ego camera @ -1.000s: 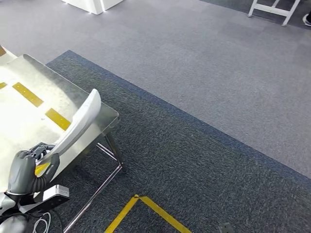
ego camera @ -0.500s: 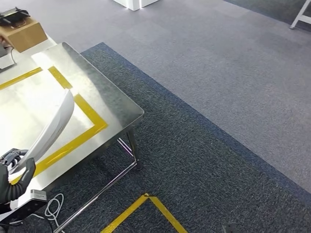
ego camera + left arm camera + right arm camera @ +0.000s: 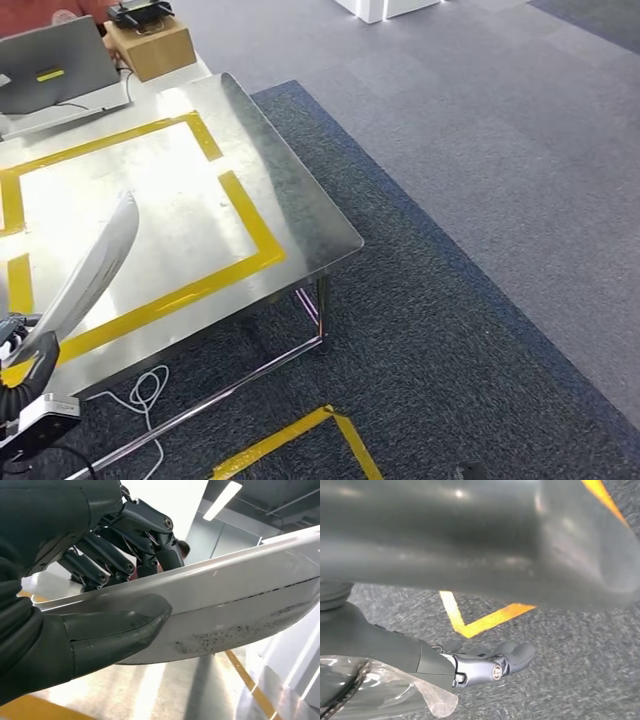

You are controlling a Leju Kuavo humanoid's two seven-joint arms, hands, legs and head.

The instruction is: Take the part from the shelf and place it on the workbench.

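The part (image 3: 90, 270) is a long, curved white panel. My left hand (image 3: 23, 365) grips its lower end at the bottom left of the head view, and its far end rises over the near edge of the steel workbench (image 3: 302, 210). In the left wrist view the thumb (image 3: 113, 635) lies under the part (image 3: 234, 595) and the dark fingers (image 3: 124, 545) wrap over its top. My right hand (image 3: 486, 667) hangs above the grey carpet, fingers stretched out with nothing in them.
Yellow tape marks a rectangle (image 3: 249, 225) on the workbench. A laptop (image 3: 53, 65) and a cardboard box (image 3: 151, 45) stand at its far side. A white cable (image 3: 147, 390) lies under the bench, and yellow floor tape (image 3: 302, 435) marks the carpet.
The camera has turned, so the workbench now takes up far more of the picture and the laptop has come into view. My left hand still holds the part.
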